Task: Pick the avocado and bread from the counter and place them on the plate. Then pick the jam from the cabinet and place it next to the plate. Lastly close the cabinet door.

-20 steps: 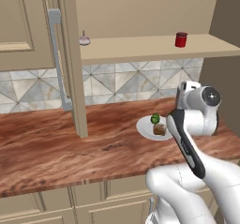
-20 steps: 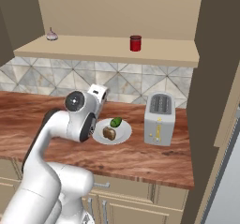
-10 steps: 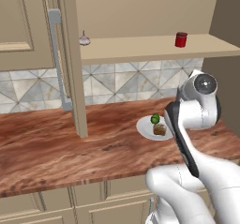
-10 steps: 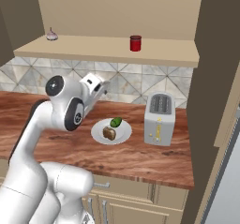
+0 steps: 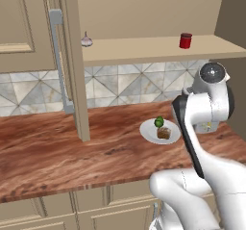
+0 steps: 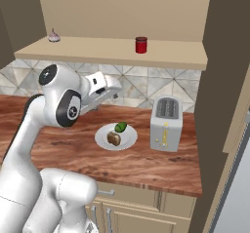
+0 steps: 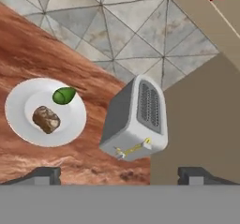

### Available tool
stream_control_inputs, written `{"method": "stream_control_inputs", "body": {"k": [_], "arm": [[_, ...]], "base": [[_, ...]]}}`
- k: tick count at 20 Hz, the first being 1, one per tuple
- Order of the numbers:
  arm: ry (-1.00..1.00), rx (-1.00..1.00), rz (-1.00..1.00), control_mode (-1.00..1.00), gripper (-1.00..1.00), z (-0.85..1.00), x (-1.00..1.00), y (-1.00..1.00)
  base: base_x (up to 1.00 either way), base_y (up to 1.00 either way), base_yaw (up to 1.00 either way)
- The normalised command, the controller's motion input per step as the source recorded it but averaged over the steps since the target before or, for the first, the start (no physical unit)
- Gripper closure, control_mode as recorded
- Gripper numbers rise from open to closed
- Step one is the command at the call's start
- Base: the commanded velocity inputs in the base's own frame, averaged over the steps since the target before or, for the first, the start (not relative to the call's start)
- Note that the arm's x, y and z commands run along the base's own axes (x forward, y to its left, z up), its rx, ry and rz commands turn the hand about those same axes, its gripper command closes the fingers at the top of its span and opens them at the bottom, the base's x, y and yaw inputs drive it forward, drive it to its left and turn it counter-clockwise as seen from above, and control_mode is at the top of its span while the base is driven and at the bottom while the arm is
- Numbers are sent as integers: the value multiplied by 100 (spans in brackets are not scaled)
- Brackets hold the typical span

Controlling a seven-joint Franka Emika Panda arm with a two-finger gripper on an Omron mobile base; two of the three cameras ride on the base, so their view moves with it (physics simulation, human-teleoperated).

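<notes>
Avocado (image 6: 120, 127): lying on the plate (image 6: 128, 140), at its back edge, just beside the bread (image 6: 114, 139).
Bread: sitting on the same plate, toward the front.
Plate: resting on the counter (image 6: 141, 161), just left of the toaster (image 6: 166, 124) in the right base view.
Jam (image 6: 141, 45): standing upright on the cabinet (image 5: 158, 49) shelf, well apart from the garlic bulb (image 5: 86, 41) at the shelf's other end.
Cabinet door (image 5: 29, 46): standing open, its grey bar handle (image 5: 60, 60) showing edge-on.
Arm: rising over the plate, elbow bent high, hand pointing down toward the toaster.
Gripper (image 7: 120, 172): released, fingertips (image 7: 44, 174) standing wide apart and grasping nothing.
</notes>
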Motion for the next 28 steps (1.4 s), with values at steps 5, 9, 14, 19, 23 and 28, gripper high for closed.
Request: {"method": "stream_control_inputs", "body": {"k": [5,9,14,19,23,28], "arm": [[-18,19,-27,-100,-100,39,-29,-2],[-27,17,-14,-100,-100,39,-31,0],[-21,22,-5,-100,-100,35,-9,-1],[-4,23,0,-100,-100,40,0,0],[0,13,0,-100,-100,52,0,0],[0,7,0,-100,-100,34,0,0]], "base": [[0,0,0],[0,0,0],[0,0,0],[0,0,0],[0,0,0],[0,0,0]]}}
